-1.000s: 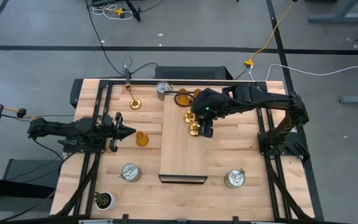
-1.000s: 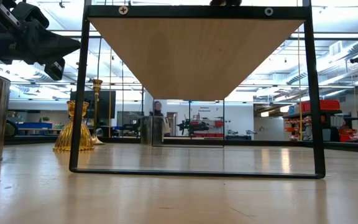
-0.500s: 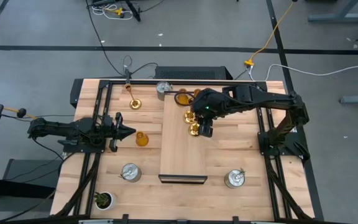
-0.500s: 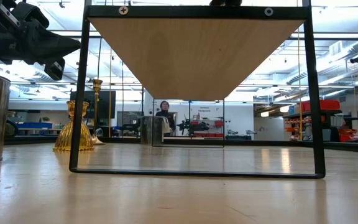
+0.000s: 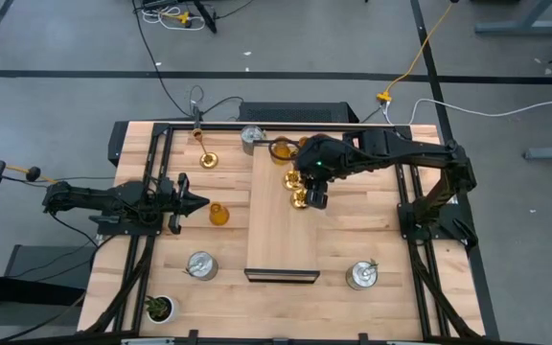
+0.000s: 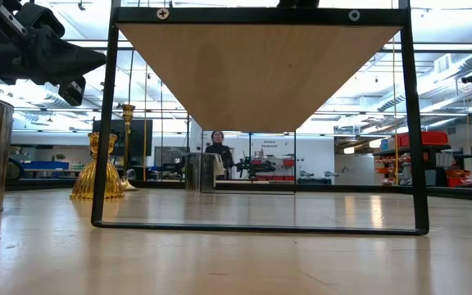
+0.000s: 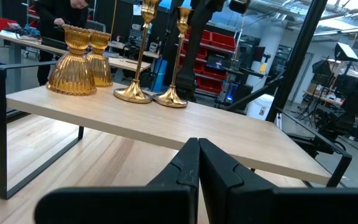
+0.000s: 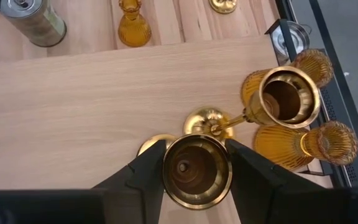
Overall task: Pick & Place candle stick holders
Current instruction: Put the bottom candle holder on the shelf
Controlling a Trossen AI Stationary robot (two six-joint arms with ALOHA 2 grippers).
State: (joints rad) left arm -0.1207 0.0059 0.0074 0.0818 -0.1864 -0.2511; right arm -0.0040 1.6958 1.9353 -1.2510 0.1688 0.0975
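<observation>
My right gripper (image 5: 312, 197) stands over the raised wooden shelf (image 5: 281, 230), shut on a shiny gold thin-stemmed holder (image 8: 196, 169). A second gold holder (image 8: 283, 96) and two amber bell-shaped holders (image 8: 309, 144) stand beside it on the shelf. My left gripper (image 5: 203, 202) is shut and empty, hovering beside a third amber holder (image 5: 218, 214) that stands on the table. A third gold holder (image 5: 208, 159) stands at the far left. Three silver holders (image 5: 200, 264) (image 5: 360, 275) (image 5: 253, 137) stand on the table. My right gripper pinches the gold holder's top cup (image 8: 166, 180) between its two fingers (image 8: 145, 171), one on each side of the rim. The fingers come from above, pointing down. The holder is upright, and its round base (image 8: 155, 144) is on the shelf.
The shelf stands on a thin black frame (image 6: 101, 131) with open room beneath. A small potted plant (image 5: 159, 308) sits at the near left corner. Black rails (image 5: 151, 182) run along both table sides. A person (image 6: 217, 147) stands in the room far behind.
</observation>
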